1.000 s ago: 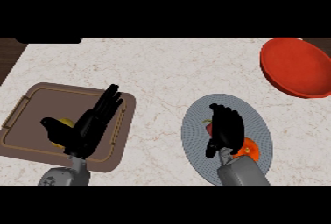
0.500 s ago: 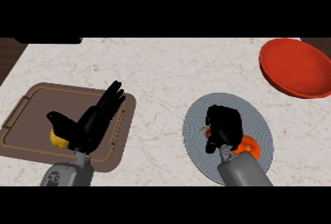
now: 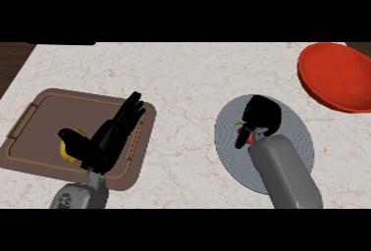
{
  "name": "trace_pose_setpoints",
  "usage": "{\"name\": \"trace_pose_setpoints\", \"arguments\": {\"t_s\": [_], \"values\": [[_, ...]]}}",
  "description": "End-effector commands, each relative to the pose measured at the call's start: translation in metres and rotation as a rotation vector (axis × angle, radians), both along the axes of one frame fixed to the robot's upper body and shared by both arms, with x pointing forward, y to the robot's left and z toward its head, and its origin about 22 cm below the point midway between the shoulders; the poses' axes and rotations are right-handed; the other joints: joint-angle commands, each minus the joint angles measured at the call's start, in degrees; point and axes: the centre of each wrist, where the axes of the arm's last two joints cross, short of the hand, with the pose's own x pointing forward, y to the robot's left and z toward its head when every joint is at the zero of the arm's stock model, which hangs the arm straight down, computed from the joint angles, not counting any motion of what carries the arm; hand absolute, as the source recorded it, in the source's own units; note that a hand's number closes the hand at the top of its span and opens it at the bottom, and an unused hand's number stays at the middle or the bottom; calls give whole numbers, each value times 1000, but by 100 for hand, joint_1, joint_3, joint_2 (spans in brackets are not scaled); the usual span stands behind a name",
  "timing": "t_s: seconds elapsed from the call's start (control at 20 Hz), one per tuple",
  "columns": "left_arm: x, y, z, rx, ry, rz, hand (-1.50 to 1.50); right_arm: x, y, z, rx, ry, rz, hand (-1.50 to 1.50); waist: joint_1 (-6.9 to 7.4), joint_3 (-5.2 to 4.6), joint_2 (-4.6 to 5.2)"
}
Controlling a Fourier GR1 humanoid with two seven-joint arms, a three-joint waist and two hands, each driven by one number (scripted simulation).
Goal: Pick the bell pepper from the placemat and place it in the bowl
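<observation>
Right hand is over the placemat, fingers curled down round the pepper, of which only a red-orange sliver shows beneath the palm. Bowl lies up-right of the placemat, well apart. Left hand rests open, fingers straight, over a brown tray far left of the placemat, with a yellow item beneath it

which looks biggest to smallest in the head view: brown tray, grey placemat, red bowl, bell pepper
1. Brown tray, the largest.
2. Grey placemat, partly covered by the right forearm; not far behind the tray.
3. Red bowl, cut off at the right edge, so its rank is unsure.
4. Bell pepper, mostly hidden under the right hand, clearly smallest.
</observation>
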Motion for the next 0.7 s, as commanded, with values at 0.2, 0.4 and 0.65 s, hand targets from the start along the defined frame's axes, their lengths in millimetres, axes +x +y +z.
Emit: {"name": "trace_pose_setpoints", "arguments": {"t_s": [0.2,0.4,0.65], "values": [[-4,10,2,3,2,-2,0,62,-14,26,-111,-17,-204,150,14,19,14],[6,15,-1,-9,6,15,0,66,17,55,-98,-150,-220,150,-94,16,-16],[0,7,-13,-8,13,36,0,59,51,113,-121,-319,-219,150,-177,12,-50]]}}
